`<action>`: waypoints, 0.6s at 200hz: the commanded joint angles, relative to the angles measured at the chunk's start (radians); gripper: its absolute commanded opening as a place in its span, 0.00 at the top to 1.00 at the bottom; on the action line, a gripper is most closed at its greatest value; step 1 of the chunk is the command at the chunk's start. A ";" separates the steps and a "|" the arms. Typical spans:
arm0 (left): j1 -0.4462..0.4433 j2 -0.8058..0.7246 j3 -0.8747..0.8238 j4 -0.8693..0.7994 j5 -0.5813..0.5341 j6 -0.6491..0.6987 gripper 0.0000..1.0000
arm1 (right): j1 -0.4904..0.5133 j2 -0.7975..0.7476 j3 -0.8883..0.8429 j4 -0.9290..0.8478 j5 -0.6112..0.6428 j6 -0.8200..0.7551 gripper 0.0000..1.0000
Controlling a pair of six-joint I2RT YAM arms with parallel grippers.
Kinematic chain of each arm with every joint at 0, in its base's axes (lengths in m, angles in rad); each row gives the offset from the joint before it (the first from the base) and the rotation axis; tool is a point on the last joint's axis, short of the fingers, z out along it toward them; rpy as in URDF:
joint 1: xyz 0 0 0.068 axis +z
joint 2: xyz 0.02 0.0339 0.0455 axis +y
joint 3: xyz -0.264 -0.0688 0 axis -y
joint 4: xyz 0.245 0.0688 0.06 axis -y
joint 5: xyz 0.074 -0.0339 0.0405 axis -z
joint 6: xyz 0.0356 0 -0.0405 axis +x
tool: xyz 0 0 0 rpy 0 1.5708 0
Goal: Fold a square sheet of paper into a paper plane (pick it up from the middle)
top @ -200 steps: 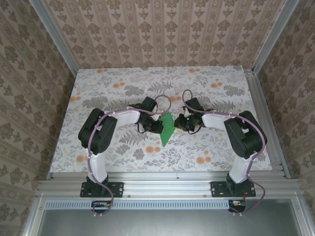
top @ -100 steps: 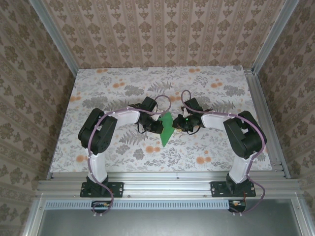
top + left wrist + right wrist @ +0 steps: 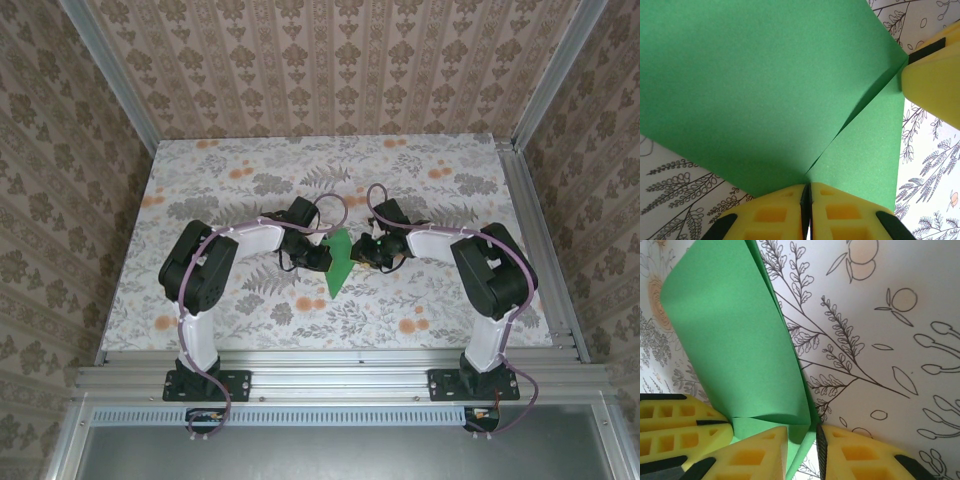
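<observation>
Leftward by a little, the right arm has eased its tool [image 3: 367, 250] closer against the thin bright green sheet of paper [image 3: 338, 268], while the left arm has kept its place. Nearest, a silver aluminium rail [image 3: 330, 380] carries both arm bases, and beyond it the front strip of the floral-patterned bench [image 3: 450, 310] lies bare. The paper, folded to a point aimed at the near edge, sits at mid-bench between the two tools. The left tool [image 3: 320, 256] is at its left edge; seen from the left wrist, its yellow fingers [image 3: 775, 215] are clenched together on the paper's edge, where a diagonal fold line ends. Seen from the right wrist, the right tool's fingers [image 3: 855, 455] stand parted, released, with the paper's lower edge in the gap and a curled flap rising off the bench. Both sides and the far half of the bench lie bare up to the patterned walls [image 3: 330, 60].
</observation>
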 commanded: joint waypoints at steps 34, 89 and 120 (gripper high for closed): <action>-0.003 0.102 -0.071 -0.100 -0.136 0.032 0.88 | 0.013 0.005 0.019 0.014 -0.026 0.010 0.75; -0.003 0.102 -0.072 -0.098 -0.133 0.033 0.88 | 0.018 -0.017 0.011 0.027 -0.017 0.021 0.79; -0.003 0.100 -0.073 -0.097 -0.129 0.032 0.88 | 0.030 -0.033 0.019 0.006 0.001 0.010 0.82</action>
